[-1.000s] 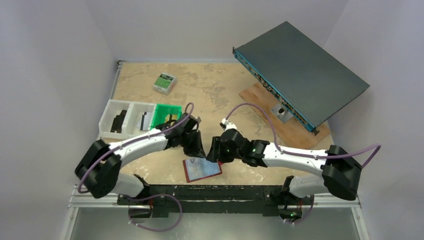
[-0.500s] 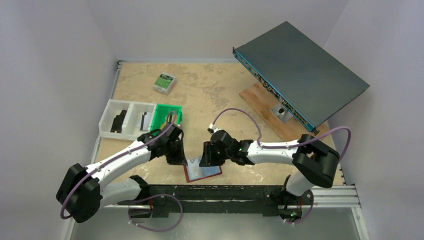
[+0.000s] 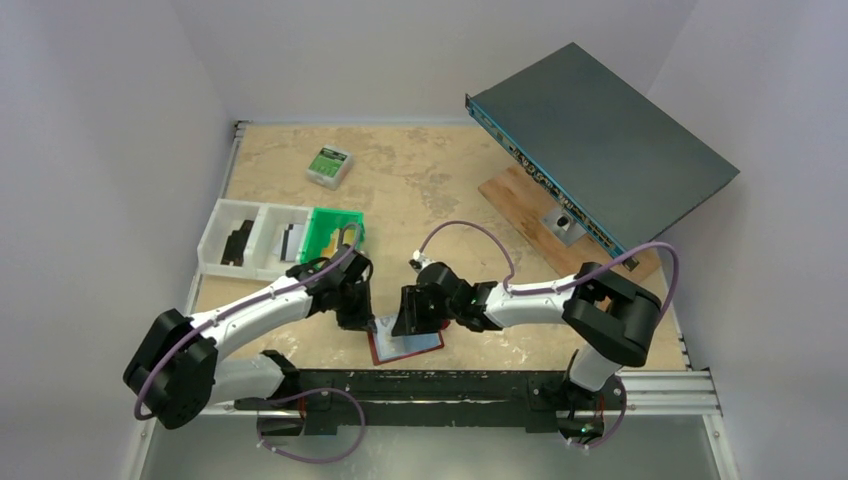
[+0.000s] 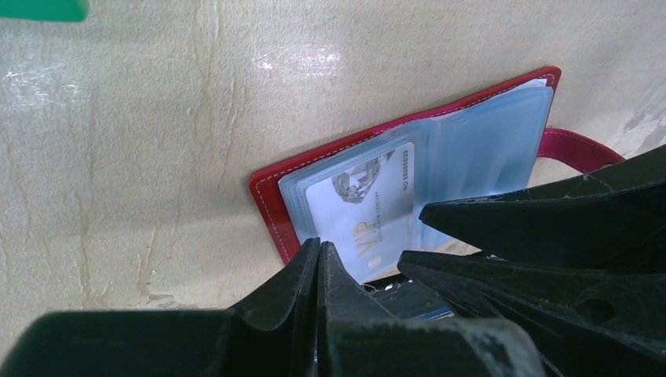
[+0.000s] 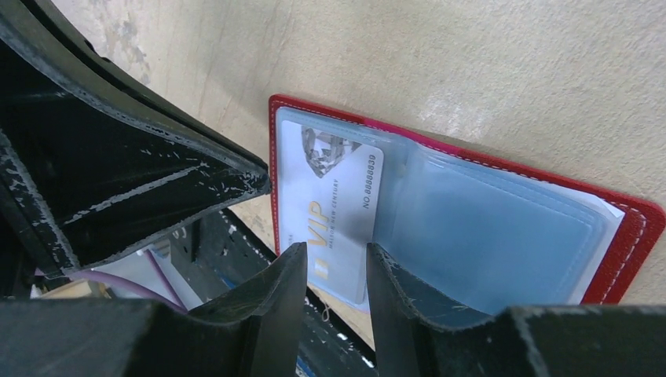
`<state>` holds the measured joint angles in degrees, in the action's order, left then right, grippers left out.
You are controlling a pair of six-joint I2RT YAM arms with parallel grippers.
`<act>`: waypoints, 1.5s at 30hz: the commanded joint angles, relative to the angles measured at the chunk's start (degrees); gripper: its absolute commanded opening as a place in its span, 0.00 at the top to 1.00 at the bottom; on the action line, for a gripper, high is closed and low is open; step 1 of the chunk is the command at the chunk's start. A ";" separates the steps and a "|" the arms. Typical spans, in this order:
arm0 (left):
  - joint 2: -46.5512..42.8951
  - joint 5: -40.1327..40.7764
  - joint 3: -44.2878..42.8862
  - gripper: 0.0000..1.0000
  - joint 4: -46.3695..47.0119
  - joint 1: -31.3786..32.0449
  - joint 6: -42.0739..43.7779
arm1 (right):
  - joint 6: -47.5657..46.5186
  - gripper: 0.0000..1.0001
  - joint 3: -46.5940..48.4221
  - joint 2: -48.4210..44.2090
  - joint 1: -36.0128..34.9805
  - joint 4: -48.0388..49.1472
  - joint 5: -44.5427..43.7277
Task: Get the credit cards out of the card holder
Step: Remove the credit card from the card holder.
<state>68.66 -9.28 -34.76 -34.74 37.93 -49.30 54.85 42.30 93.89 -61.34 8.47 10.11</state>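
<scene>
Seeming to pin the card holder (image 4: 479,141), closed left fingers (image 4: 297,276) are pressing its corner while parted right fingers (image 5: 267,306) are hovering over the credit card (image 5: 330,196).

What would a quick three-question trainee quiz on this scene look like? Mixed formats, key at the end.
1. True or false: the card holder lies folded shut on the table.
2. Which gripper has its fingers closed together? A. left gripper B. right gripper C. both
3. Fill in: the gold word on the visible credit card reads ___.
Key: 1 false, it lies open; 2 A, the right gripper's jaws stand apart; 3 VIP.
</scene>
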 commanded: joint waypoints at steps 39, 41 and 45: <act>14.16 3.92 0.82 1.00 4.43 3.53 -5.54 | 9.93 0.60 -17.62 2.91 8.15 32.87 14.79; 14.54 3.99 1.21 1.00 4.63 3.46 -5.71 | 11.83 0.61 -19.26 4.07 9.00 37.77 16.45; 14.96 4.09 1.83 1.00 4.99 3.46 -6.15 | 14.85 0.63 -21.77 5.60 10.60 44.44 18.29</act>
<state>79.77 -12.53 -37.21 -29.74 40.71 -55.18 66.30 23.00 97.91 -51.86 44.75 25.06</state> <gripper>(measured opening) 0.003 0.379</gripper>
